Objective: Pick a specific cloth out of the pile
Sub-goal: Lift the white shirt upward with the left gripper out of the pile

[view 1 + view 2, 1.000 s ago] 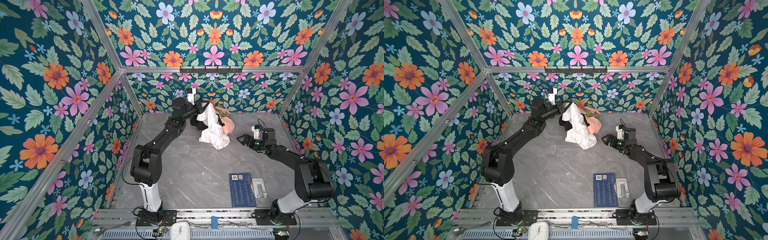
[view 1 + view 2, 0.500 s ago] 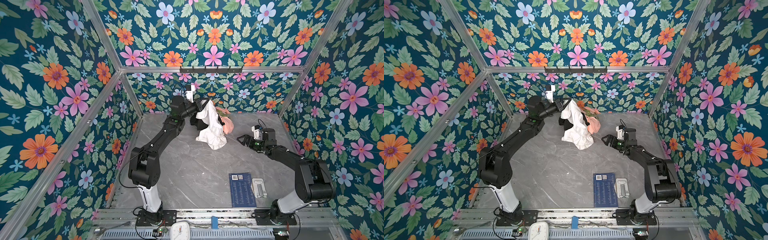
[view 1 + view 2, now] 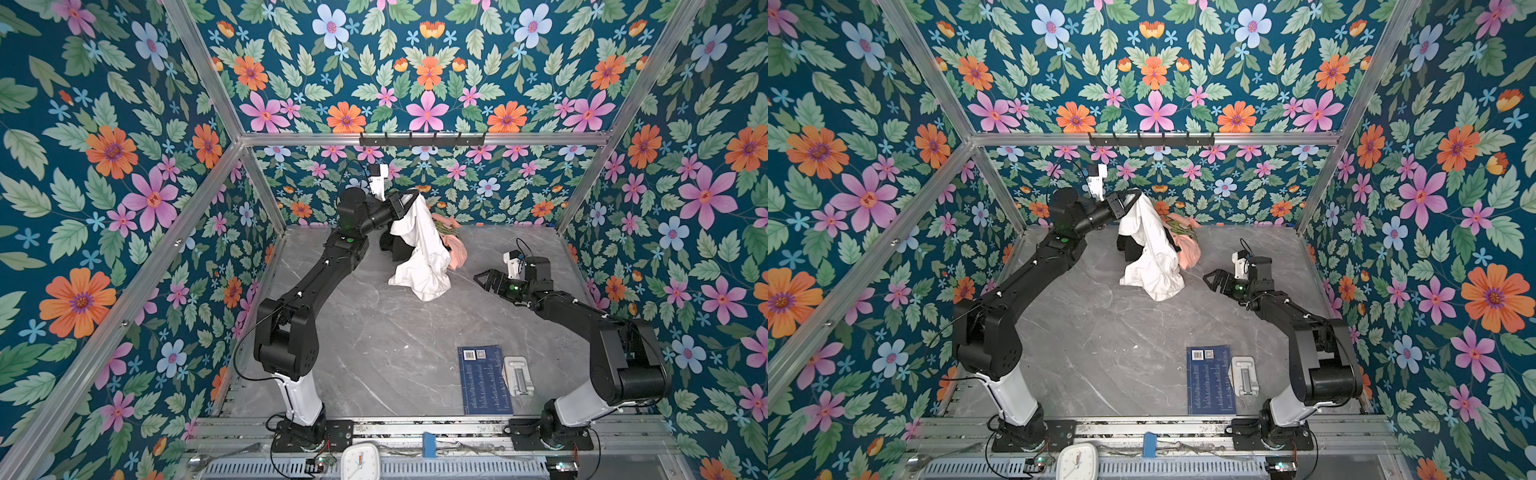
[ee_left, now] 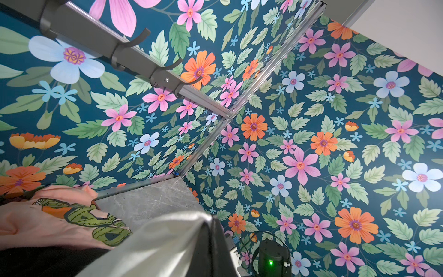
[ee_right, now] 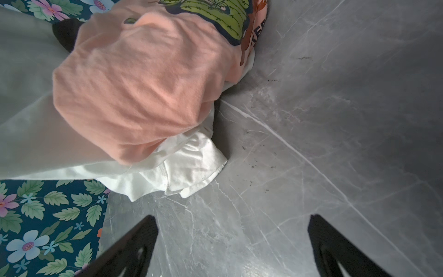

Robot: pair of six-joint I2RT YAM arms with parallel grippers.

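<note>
Right gripper point(image 3: 484, 281) rests low over the table point(image 3: 374, 332) with its jaws spread wide, holding nothing, just short of the pile point(image 3: 454, 257). Nearer the front edge lies a blue card point(image 3: 484, 380) bearing 1 barcode and 1 QR code, its small print unreadable. Bare grey marble stretches between the 2 arms. Farther back, the cloth point(image 3: 422, 245) hangs from the left gripper point(image 3: 409, 200), which is clamped on its top edge, while its lower folds touch the table. Beside it, close to the back wall, sit the peach shirt point(image 5: 143, 91), with a green cactus print and cut-off letters, and a black garment point(image 3: 397, 248).
</note>
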